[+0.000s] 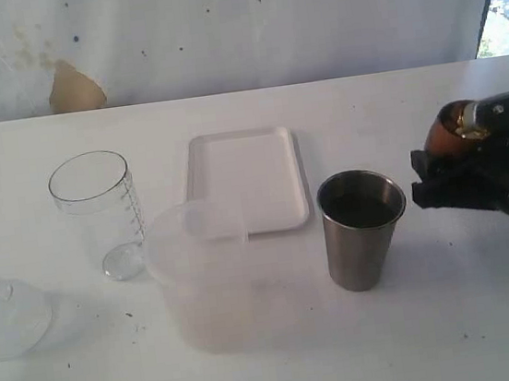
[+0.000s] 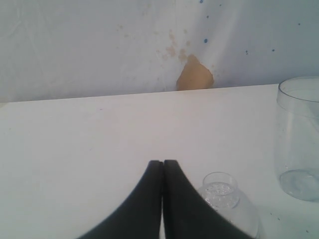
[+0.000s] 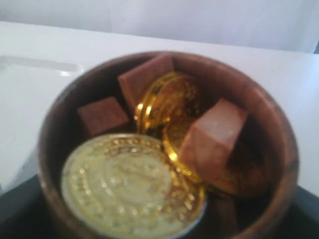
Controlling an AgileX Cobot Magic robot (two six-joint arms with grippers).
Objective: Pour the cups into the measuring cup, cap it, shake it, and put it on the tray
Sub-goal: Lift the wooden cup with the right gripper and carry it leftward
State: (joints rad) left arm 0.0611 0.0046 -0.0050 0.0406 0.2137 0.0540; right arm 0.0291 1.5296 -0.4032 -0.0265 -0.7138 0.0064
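You have two cups: the steel cup (image 1: 363,228) stands just right of the tray's (image 1: 245,173) near corner, and the brown cup (image 1: 451,129), farther right, sits clasped in your right gripper (image 1: 434,176), jaws wide around it. It holds three brown cubes (image 3: 212,137) and gold coins (image 3: 129,186) too blurred to count. One measuring cup (image 1: 98,205) stands left of the tray, one cap (image 1: 5,314) farther left, cut off. One frosted tub (image 1: 204,271) hides the tray's near edge. Your left gripper (image 2: 162,167) is pinched together, empty.
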